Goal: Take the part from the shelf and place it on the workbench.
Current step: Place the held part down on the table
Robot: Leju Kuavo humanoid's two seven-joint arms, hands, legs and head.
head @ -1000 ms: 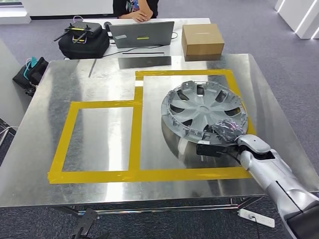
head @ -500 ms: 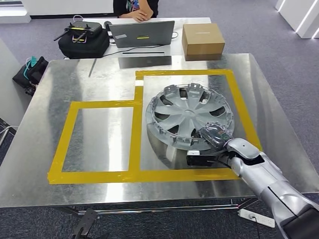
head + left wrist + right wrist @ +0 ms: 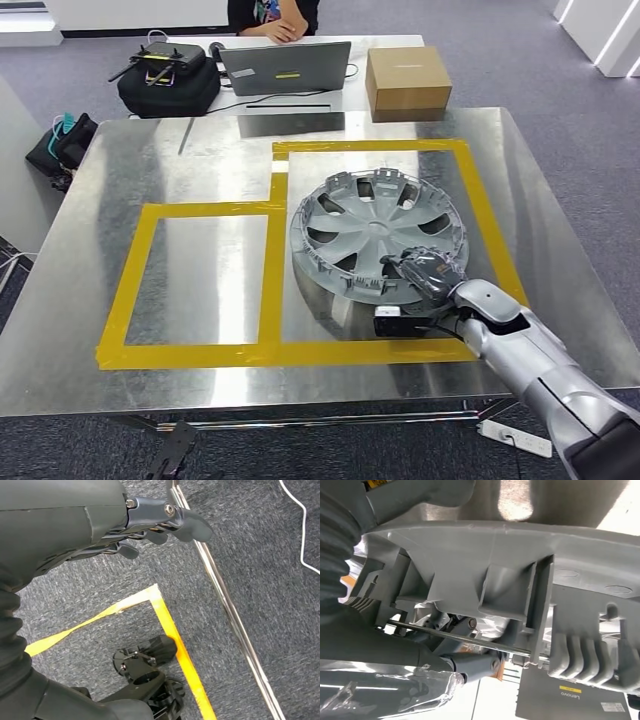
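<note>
While our right hand (image 3: 424, 275) grips the near rim of the wheel cover (image 3: 377, 232), fingers clamped on it, the part sits right of centre, inside the yellow tape on the surface (image 3: 211, 270). Releasing unevenly could drag it across the tape. Our left hand (image 3: 158, 525) hangs with fingers apart.

Grey carpet floor (image 3: 573, 120), shiny steel counter (image 3: 211, 175) marked with yellow tape (image 3: 272, 260) — behind it a white desk (image 3: 377, 42), laptop (image 3: 285, 68), cardboard box (image 3: 406, 80), black bag (image 3: 167, 85)
</note>
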